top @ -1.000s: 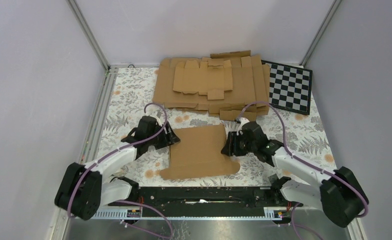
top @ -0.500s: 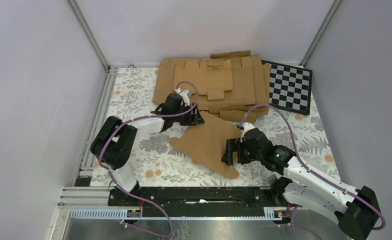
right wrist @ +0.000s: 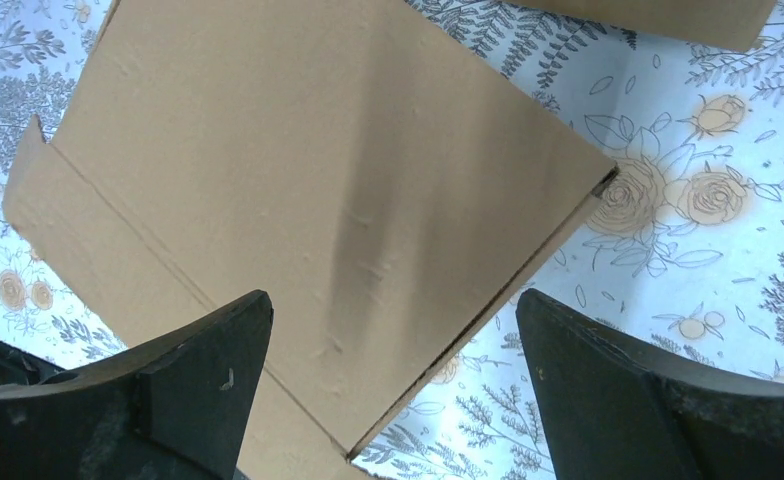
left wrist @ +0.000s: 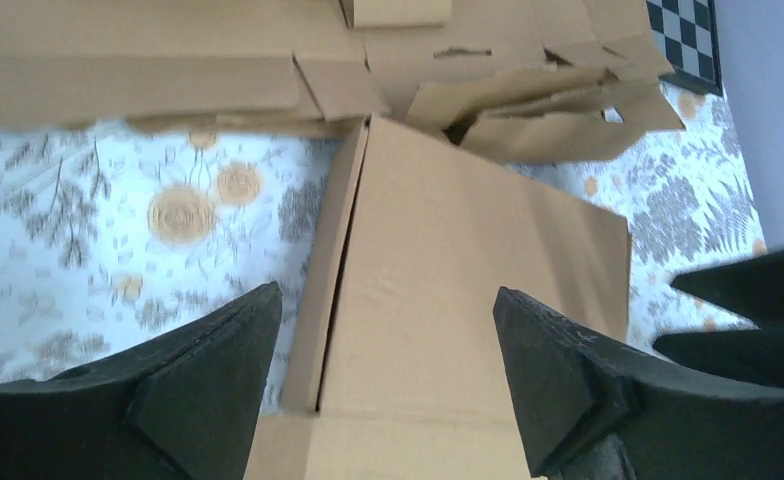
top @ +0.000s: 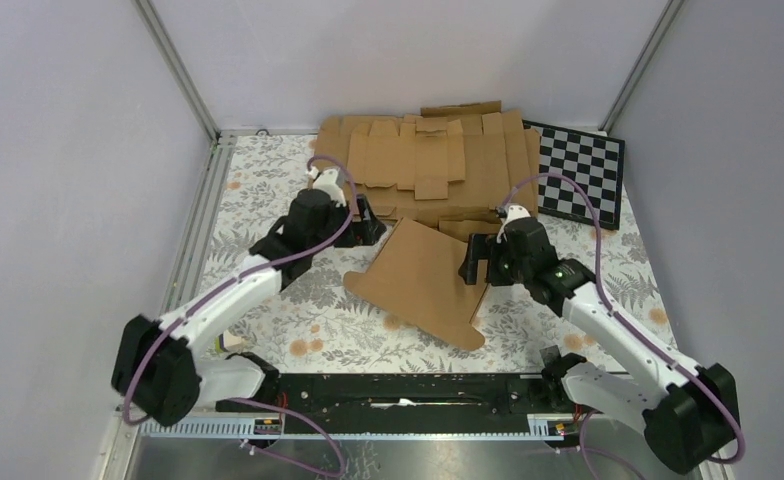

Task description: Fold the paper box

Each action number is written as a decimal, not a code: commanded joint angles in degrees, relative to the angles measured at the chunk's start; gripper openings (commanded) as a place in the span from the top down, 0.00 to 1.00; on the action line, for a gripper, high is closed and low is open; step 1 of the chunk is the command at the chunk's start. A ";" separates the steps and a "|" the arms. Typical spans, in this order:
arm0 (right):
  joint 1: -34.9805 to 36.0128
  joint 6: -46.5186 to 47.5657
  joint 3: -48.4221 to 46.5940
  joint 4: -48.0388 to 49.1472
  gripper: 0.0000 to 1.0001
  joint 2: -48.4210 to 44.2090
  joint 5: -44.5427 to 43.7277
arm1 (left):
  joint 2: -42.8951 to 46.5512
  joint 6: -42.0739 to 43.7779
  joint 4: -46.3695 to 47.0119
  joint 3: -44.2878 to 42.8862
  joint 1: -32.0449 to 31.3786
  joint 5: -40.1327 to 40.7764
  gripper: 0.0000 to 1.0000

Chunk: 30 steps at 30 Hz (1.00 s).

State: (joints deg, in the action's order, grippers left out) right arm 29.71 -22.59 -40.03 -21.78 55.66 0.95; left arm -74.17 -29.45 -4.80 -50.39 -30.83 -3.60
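Note:
The paper box [top: 423,280] is a flat brown creased cardboard piece lying askew on the floral table, mid-field. It shows in the left wrist view [left wrist: 448,280] and the right wrist view [right wrist: 298,190]. My left gripper [top: 368,228] is open and empty, hovering over the box's far left corner. My right gripper [top: 473,268] is open and empty above the box's right edge. In both wrist views the black fingers [left wrist: 198,390] [right wrist: 618,390] stand wide apart with cardboard below them, not gripping it.
A pile of flat cardboard blanks [top: 423,165] lies at the back, just behind the box. A black-and-white checkerboard [top: 580,172] sits at the back right. Metal rails run along the left side [top: 193,250] and the near edge [top: 398,390].
Both arms reached farther back. The box was turned and shifted away from the near edge and now lies askew. The right gripper rose toward the box's right edge.

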 commanded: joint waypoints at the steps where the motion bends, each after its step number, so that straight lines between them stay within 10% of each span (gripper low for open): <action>1: -2.72 2.83 -3.66 5.06 0.00 6.57 5.27 | 8.95 -5.65 -9.64 6.63 -0.11 -0.73 0.17; 11: -10.27 -3.42 -1.61 19.34 0.01 12.99 9.35 | 28.29 -14.19 -14.94 20.05 -0.19 -10.21 0.20; 20: -12.07 2.00 -3.27 19.50 0.00 22.51 10.01 | 28.04 -19.08 -8.86 25.56 -0.11 -15.16 0.20; 30: -12.14 -5.22 6.06 18.07 0.25 15.80 21.44 | 29.71 -22.49 -8.42 26.01 3.98 -17.60 0.20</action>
State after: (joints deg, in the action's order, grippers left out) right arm 17.54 -23.99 -39.03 -3.05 77.76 16.08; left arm -45.78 -49.58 -17.23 -24.71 -28.80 -17.67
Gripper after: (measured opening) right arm 0.781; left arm 0.806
